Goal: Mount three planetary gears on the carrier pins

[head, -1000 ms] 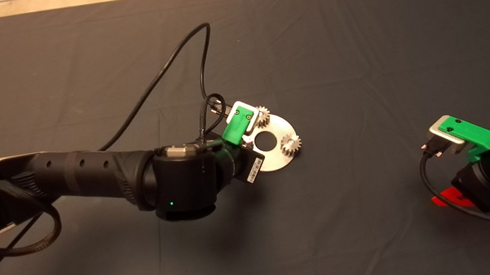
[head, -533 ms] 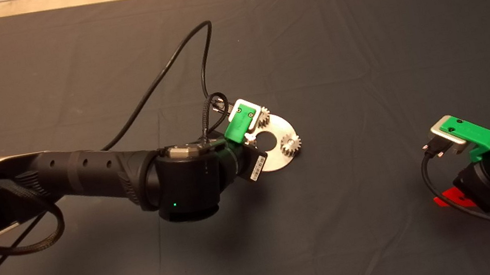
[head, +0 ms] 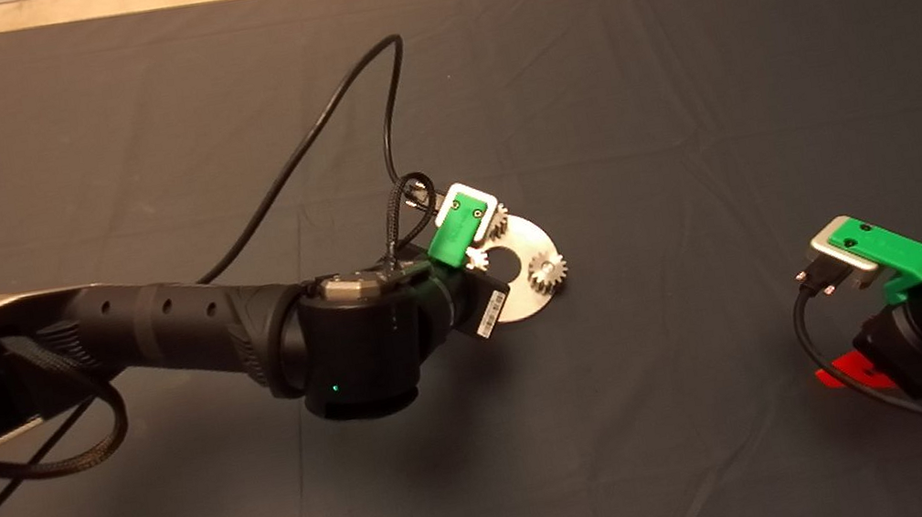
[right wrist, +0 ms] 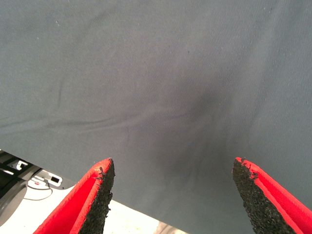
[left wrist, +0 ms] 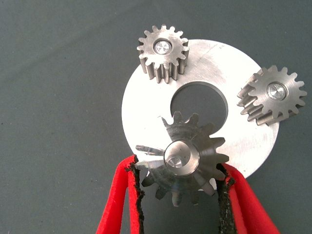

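The left gripper has crept further over the disc and clamps the third gear, its bore now above the near pin — two gears ahead already seated — while the right gripper waits wide apart.

Two planetary gears on the disc's carrier pins (third between left gripper fingers, over disc).

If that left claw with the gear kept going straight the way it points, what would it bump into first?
Probably the silver disc right beneath: the left gripper is shut on the third gear, already over its pin. Depth is unclear, so the gear may meet the pin first.
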